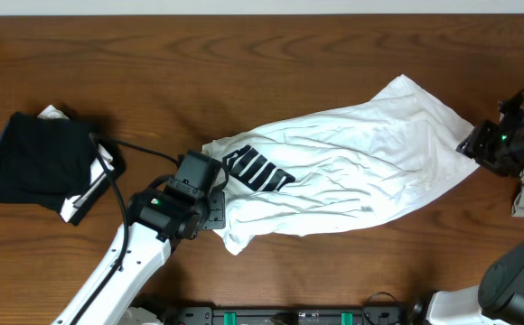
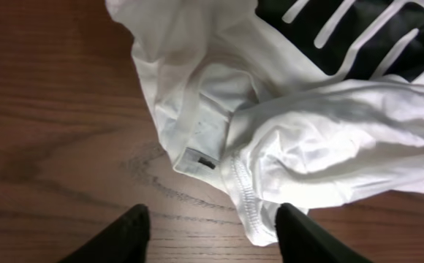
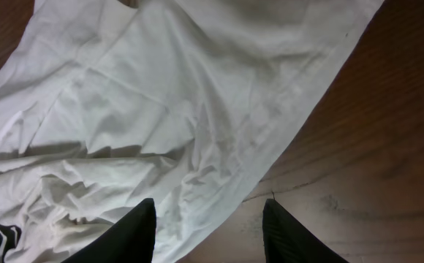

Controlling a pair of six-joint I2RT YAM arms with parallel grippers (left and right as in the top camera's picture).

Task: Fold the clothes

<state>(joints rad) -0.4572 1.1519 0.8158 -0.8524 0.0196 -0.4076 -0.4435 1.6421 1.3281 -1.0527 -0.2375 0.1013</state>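
The white T-shirt (image 1: 352, 171) lies crumpled on the table (image 1: 244, 54), well right of the folded dark garment (image 1: 36, 167). The left gripper (image 2: 210, 219), spread and empty, hovers at the collar end nearer that garment. The right gripper (image 3: 208, 212), also spread and empty, sits at the far hem. Risk: a pinch on doubled layers would likely drag a bunched fold.

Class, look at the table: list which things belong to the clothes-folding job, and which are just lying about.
Belong to the job: white T-shirt; dark folded garment on the left.
Just lying about: pale scrap at the right edge, too cut off to identify.
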